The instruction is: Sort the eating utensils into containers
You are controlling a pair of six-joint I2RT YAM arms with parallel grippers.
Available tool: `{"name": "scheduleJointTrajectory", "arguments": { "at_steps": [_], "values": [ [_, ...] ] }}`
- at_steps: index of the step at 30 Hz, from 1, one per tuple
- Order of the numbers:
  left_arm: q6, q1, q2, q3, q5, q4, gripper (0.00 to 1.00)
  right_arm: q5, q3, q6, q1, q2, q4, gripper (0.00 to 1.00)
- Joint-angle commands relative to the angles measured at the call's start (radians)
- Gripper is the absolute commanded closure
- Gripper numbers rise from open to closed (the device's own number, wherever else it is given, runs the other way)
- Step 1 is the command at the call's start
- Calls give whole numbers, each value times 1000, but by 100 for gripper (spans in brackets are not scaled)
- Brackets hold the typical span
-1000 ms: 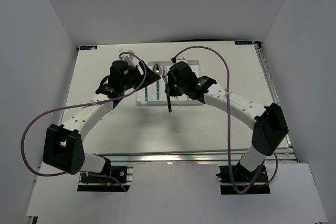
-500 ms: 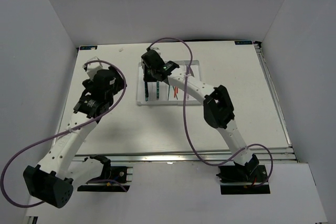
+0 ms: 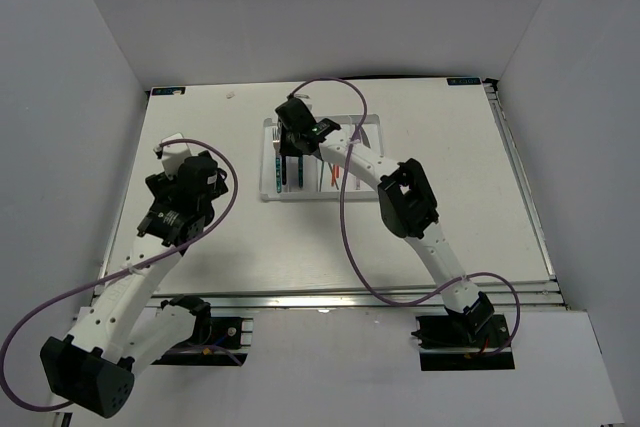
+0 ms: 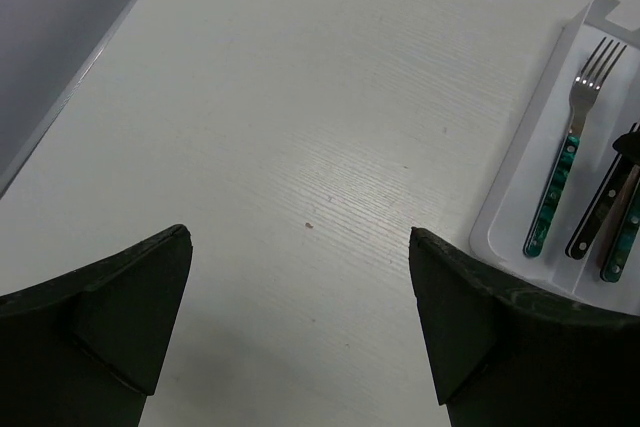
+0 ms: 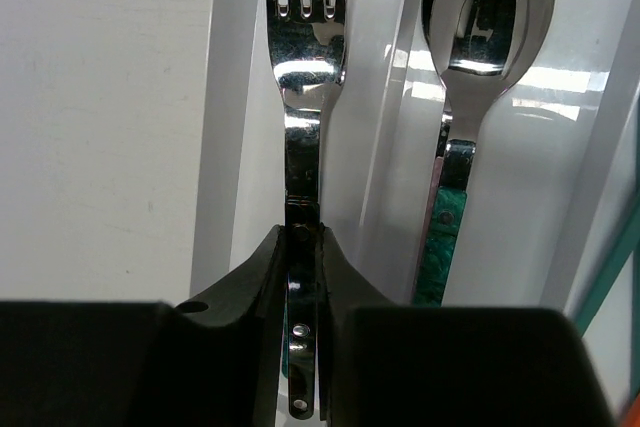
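Right fingers (image 5: 255,282) clamp the fork (image 5: 303,97) over the tray (image 5: 228,97) — left fingers (image 4: 120,317) apart

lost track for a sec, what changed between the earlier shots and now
The left hand, now open, drew back left off the tray to bare table. The right hand carried its dark-handled fork from the tray's near edge to the left compartments. Its grip stayed; the tray did not move.
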Motion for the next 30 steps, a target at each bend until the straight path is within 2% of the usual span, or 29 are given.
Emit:
{"name": "scheduleJointTrajectory", "arguments": {
  "at_steps": [1,9,12,14,15,18,21,22,23,24,25,30],
  "values": [
    [12,0,11,10,-8,3,2,-11,53,35,1,22,66,98],
    [20,0,-3,4,14,12,2,-20,50,58,2,46,81,92],
    [23,0,0,6,17,11,2,-20,47,59,2,49,81,85],
    [25,0,-1,6,20,11,2,-22,47,59,4,48,81,67],
    [25,0,-1,6,20,12,2,-23,47,59,5,43,81,61],
    [25,0,-6,4,18,12,2,-22,47,55,8,13,76,57],
    [25,0,-9,4,15,14,2,-11,39,42,16,-44,76,46],
    [25,0,-9,4,14,14,2,-9,32,39,16,-61,73,37],
    [23,0,-9,4,9,12,2,-8,24,39,16,-102,70,36],
    [19,0,-9,4,1,11,2,3,-8,32,17,-157,64,28],
    [19,0,-9,6,1,9,2,9,-33,27,17,-158,66,13],
    [0,9,-16,18,-58,-2,2,56,-246,-37,20,-444,96,11]
  ]
}}
